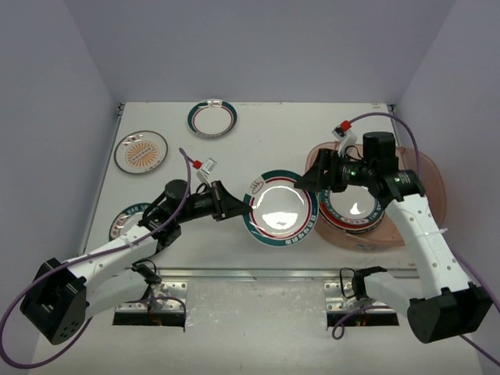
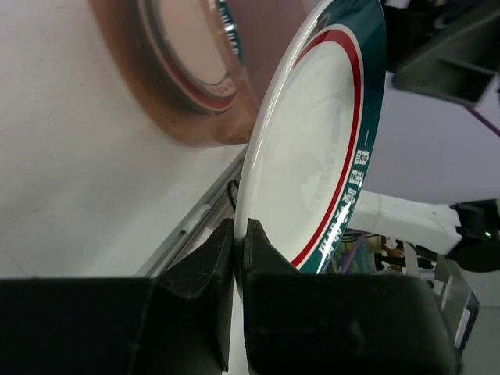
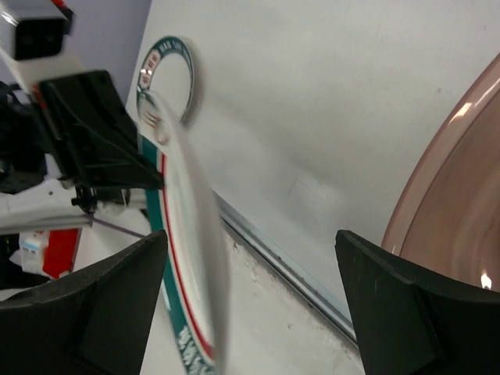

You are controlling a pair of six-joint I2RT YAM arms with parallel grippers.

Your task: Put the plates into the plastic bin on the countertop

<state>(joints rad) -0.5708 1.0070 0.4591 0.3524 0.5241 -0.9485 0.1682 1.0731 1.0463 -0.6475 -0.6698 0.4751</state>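
Blurred in the right wrist view, lower rim cut off: teal-rimmed plate [image 3: 187, 258]. Half hidden under the left arm [image 1: 156, 211]: left-edge plate [image 1: 123, 219]. Partly covered by the right arm [image 1: 414, 215] near the tabletop's right edge: plastic bin [image 1: 430, 183]. Cannot read any rim lettering.

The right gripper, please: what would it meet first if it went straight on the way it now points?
Probably the teal-rimmed plate held by the left gripper: its rim lies just ahead of the open right gripper, though depth is unclear.
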